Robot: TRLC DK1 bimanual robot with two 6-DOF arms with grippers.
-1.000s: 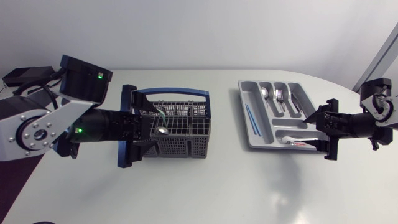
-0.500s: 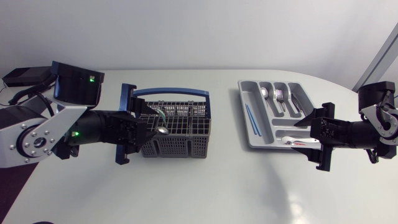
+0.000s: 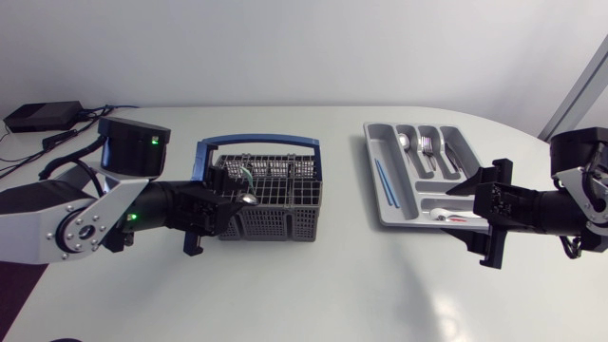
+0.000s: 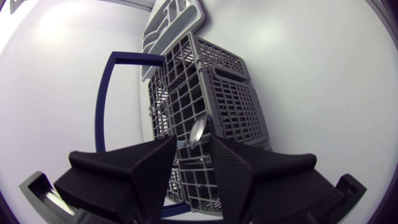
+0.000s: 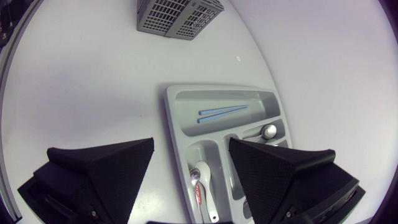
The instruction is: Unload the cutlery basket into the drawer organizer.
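1. left gripper [image 4: 191, 140] sits at the basket [image 4: 231, 93], narrowly parted, with a spoon [image 4: 198, 129] just between its tips.
2. right gripper [image 5: 189, 155] gapes wide over the drawer organizer [image 5: 180, 113], holding nothing.
3. basket and drawer organizer stand well apart.

no word, number, label or sign can be read in any view, neither on the cutlery basket [image 3: 275, 214] nor on the drawer organizer [image 3: 373, 180].
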